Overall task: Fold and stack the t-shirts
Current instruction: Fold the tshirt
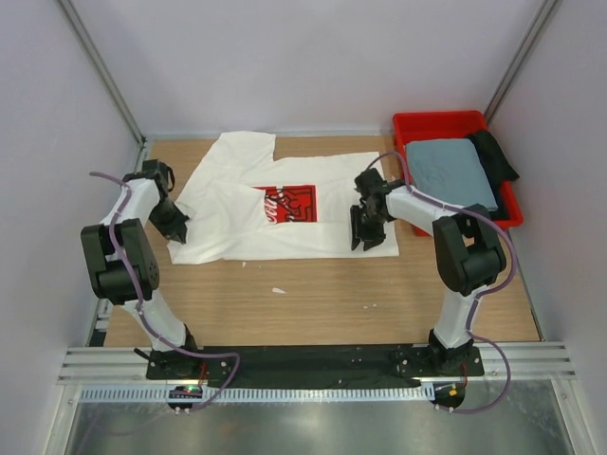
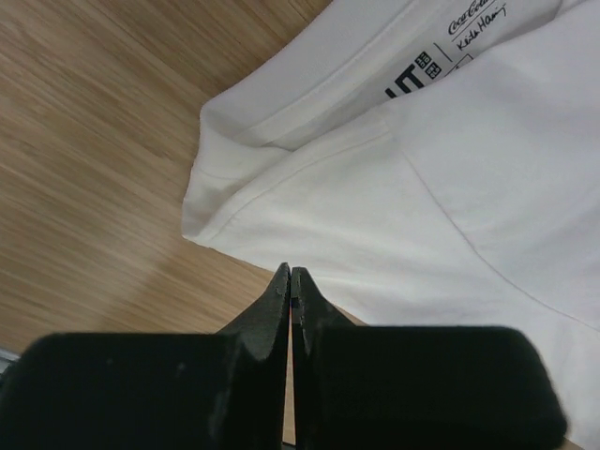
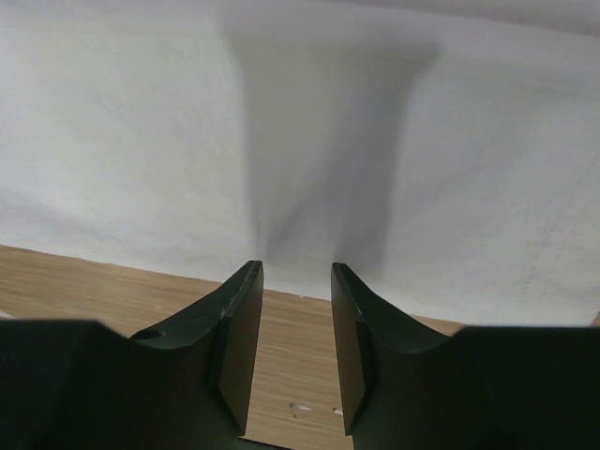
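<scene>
The large white t-shirt point(image 1: 237, 180) with a red square print point(image 1: 289, 202) lies spread on the wooden table, its sleeve pointing to the far side. My left gripper point(image 1: 177, 229) hovers at the shirt's near left corner, shut. In the left wrist view its tips point(image 2: 291, 272) meet just short of the shirt's hem point(image 2: 422, 206), with no cloth between them. My right gripper point(image 1: 363, 237) stands at the shirt's near right edge. It is open point(image 3: 295, 267), the white cloth point(image 3: 141, 141) just ahead and bare wood between the fingers. A folded grey-blue t-shirt point(image 1: 450, 171) lies in the bin.
A red plastic bin point(image 1: 436, 120) stands at the far right corner, with a black cloth point(image 1: 495, 152) beside the grey-blue shirt. A small white scrap point(image 1: 278, 290) lies on the table point(image 1: 313, 303) in front of the white shirt. Grey walls close three sides.
</scene>
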Available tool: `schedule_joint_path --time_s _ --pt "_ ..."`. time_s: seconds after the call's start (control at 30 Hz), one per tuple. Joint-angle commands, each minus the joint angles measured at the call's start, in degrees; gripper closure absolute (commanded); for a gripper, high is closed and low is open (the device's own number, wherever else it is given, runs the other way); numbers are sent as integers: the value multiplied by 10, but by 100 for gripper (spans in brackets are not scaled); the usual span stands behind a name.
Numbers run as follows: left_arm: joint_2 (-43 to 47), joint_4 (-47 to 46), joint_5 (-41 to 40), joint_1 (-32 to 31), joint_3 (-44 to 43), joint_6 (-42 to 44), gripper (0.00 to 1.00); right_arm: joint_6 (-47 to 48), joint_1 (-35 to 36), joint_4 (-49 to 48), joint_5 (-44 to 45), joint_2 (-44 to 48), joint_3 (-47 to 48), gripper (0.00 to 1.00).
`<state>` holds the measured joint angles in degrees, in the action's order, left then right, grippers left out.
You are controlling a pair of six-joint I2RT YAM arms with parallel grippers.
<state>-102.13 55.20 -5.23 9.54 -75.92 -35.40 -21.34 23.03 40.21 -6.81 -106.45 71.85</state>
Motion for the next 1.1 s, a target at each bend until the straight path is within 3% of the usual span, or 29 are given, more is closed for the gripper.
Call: schedule_joint_path --time_s 0.0,0.23,0.7,0.87,1.07 --pt "2 -15 30 2 14 -33 100 4 -11 0 33 23 3 60" --pt "-31 -17 32 13 31 -49 100 10 -28 0 65 18 0 61" --pt "-102 -12 -64 86 43 -39 100 15 -56 -13 149 -6 -59 62" --pt "-46 13 -61 83 28 -29 100 10 -53 21 99 22 -22 61" --pt "66 22 -31 58 41 -42 89 -12 -46 51 53 56 30 50"
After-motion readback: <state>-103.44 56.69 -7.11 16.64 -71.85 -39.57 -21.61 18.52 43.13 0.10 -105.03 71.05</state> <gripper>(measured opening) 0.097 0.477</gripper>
